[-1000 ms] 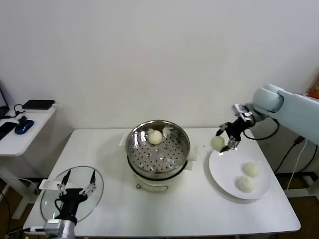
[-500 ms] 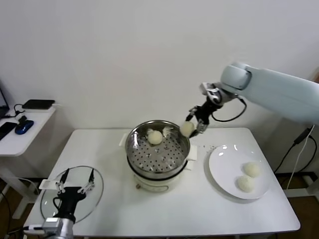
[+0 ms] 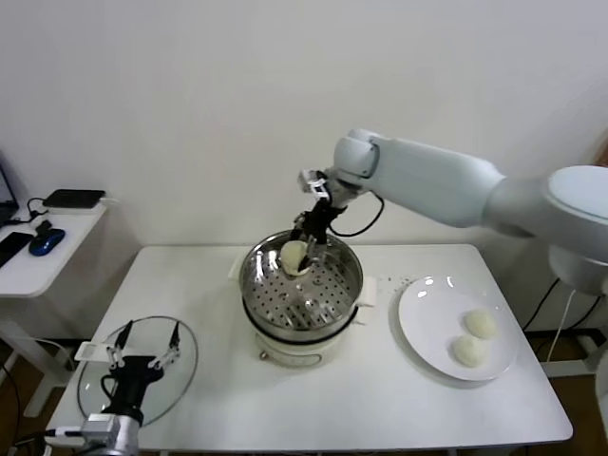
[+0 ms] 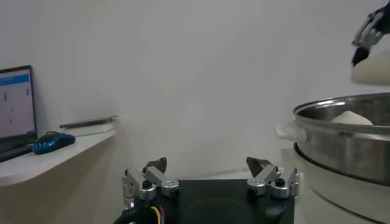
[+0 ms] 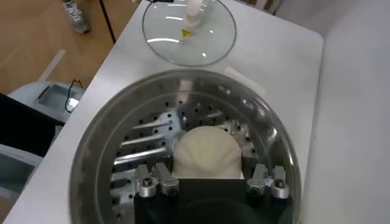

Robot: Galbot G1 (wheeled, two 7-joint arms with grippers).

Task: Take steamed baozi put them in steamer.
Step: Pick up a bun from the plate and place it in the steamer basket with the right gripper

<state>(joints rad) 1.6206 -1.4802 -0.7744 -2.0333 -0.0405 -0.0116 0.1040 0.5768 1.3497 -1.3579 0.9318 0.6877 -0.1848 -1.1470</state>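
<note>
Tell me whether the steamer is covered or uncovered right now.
Uncovered. The steamer shows its perforated tray openly, and the glass lid lies flat on the table beside it, near the left pincer.

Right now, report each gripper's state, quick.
Left gripper: open, empty, parked over the glass lid.
Right gripper: shut on a baozi, above the steamer.

The steamer is showing shiny polished metal with a perforated tray, sitting on a smooth cream plastic base. The steamed baozi are looking matt and smooth. The plate is looking glossy white, the lid clear glass, and the table matt white.
</note>
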